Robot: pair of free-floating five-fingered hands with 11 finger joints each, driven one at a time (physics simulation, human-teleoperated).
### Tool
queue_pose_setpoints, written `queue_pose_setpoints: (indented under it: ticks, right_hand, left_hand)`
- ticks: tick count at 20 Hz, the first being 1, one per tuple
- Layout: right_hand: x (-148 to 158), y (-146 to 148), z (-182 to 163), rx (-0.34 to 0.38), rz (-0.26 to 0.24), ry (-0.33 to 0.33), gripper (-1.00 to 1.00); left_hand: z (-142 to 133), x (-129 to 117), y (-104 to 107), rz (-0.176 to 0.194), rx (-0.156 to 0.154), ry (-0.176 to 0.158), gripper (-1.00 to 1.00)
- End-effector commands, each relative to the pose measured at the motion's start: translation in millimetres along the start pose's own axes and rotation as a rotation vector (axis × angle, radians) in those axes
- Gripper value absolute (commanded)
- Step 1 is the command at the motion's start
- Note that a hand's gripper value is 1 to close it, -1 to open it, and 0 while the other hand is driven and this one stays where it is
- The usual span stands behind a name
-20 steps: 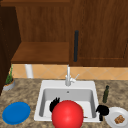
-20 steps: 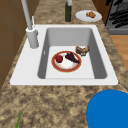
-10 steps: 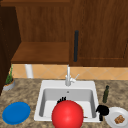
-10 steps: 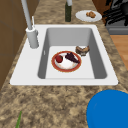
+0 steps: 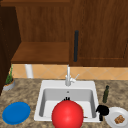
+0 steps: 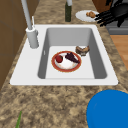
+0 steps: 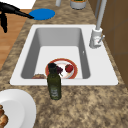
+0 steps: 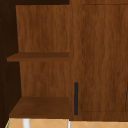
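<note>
You see a black hand (image 5: 102,110) at the front right corner of the white sink (image 5: 42,98), just beside a white plate (image 5: 112,120) holding brown food (image 5: 119,119); in the left side view its fingers (image 6: 106,16) stretch straight and apart, holding nothing. A red-rimmed plate (image 6: 66,61) of fruit lies in the basin.

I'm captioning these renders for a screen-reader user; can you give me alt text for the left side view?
A white sink set in a speckled stone counter holds a red-rimmed plate with a red fruit and a dark item on it, and a small brownish item beside it. A black hand hovers with straight fingers at the upper right, near a white plate of food and a dark bottle; a blue plate lies in the foreground.
</note>
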Motion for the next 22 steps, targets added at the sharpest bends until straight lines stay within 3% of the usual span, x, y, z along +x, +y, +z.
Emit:
queue_pose_setpoints:
  ticks: [1, 5, 10, 12, 14, 16, 17, 22]
  right_hand:
    - [0, 0, 0, 0.0, 0.0, 0.0, 0.0]
    - [0, 0, 0, 0.0, 0.0, 0.0, 0.0]
    - [0, 0, 0, 0.0, 0.0, 0.0, 0.0]
    - [0, 0, 0, 0.0, 0.0, 0.0, 0.0]
    - [0, 0, 0, 0.0, 0.0, 0.0, 0.0]
    - [0, 0, 0, 0.0, 0.0, 0.0, 0.0]
    - [0, 0, 0, 0.0, 0.0, 0.0, 0.0]
    - [0, 0, 0, 0.0, 0.0, 0.0, 0.0]
  left_hand:
    - [-9, -14, -5, 0.055, -0.033, 0.049, -1.0]
    - [-19, -30, -12, 0.057, -0.027, 0.053, -1.0]
    - [-31, -60, -12, 0.069, -0.045, 0.044, -1.0]
    - [-37, -70, -14, 0.066, -0.025, 0.051, -1.0]
    - [-40, -78, -21, 0.073, -0.011, 0.065, -1.0]
    - [-36, -83, -37, 0.063, -0.001, 0.103, -1.0]
    - [-39, -78, -44, 0.026, 0.013, 0.087, -1.0]
    - [-30, -90, -74, 0.045, 0.012, 0.139, -1.0]
